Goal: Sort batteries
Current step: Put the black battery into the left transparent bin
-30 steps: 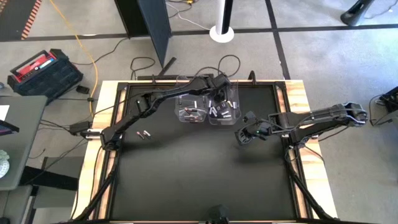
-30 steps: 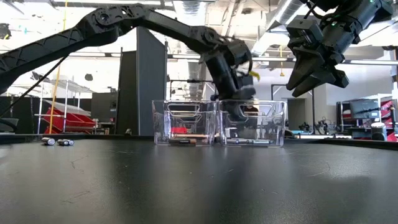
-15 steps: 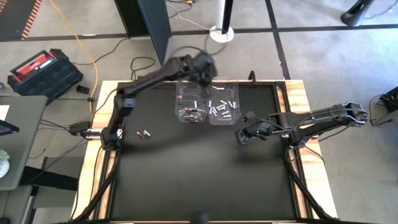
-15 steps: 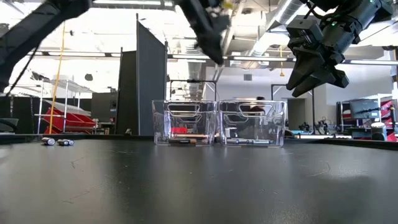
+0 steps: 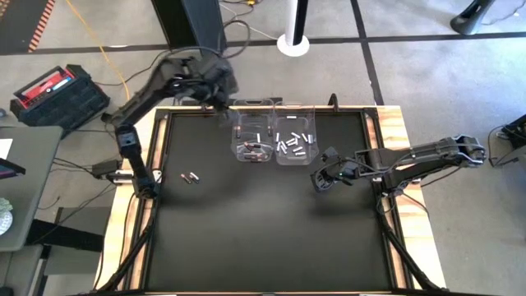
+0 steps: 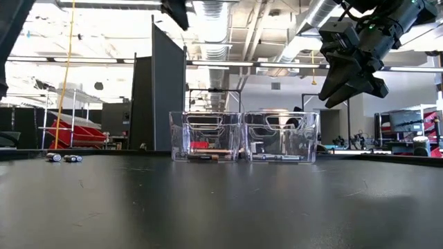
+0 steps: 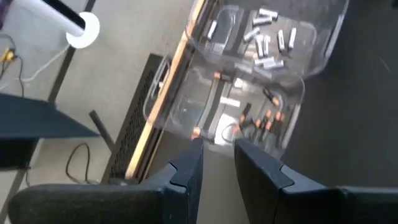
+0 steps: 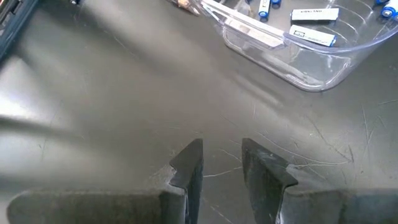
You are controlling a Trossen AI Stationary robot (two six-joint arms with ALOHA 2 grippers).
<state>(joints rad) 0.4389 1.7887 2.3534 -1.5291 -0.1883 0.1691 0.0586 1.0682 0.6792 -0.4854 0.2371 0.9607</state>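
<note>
Two clear bins stand side by side at the table's far middle. The left bin point(image 5: 251, 138) point(image 7: 249, 118) holds dark, copper-ended batteries; the right bin point(image 5: 296, 138) point(image 7: 273, 31) point(image 8: 305, 43) holds white ones. Two loose batteries point(image 5: 191, 178) point(image 6: 64, 158) lie on the mat toward the left. My left gripper point(image 5: 220, 99) point(image 7: 217, 158) is raised high over the far-left edge beside the bins, open and empty. My right gripper point(image 5: 322, 178) point(image 6: 349, 86) point(image 8: 222, 158) hovers above the mat, near and right of the bins, open and empty.
The black mat point(image 5: 263, 230) has a wooden frame point(image 5: 394, 123) around it. Cables and a black-and-red case point(image 5: 57, 94) lie on the floor beyond the left edge. A dark panel point(image 5: 201, 33) and a white post point(image 5: 293, 37) stand behind the far edge.
My left gripper has risen out of the right bin and swung up and toward the table's far-left corner, leaving the bins uncovered. The bins, the loose batteries and my right arm have stayed put.
</note>
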